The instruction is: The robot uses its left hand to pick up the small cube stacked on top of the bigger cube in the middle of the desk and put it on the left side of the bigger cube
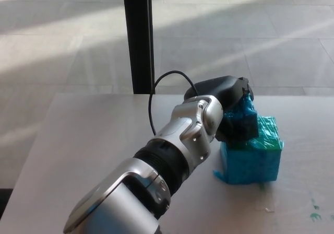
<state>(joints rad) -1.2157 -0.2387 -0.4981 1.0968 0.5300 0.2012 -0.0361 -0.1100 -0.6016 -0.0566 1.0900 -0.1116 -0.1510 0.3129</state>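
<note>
The robot's black left hand [234,108] is clasped around the small teal cube [245,115], largely hidden, its rough teal surface peeking between the fingers atop the bigger teal tape-wrapped cube [251,158] on the pale grey surface [94,140].

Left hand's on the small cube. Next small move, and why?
Probably lift straight up a little. The left hand is wrapped around the small cube, which seems to sit on the bigger cube; clearing its top first avoids dragging it when moving left.
</note>
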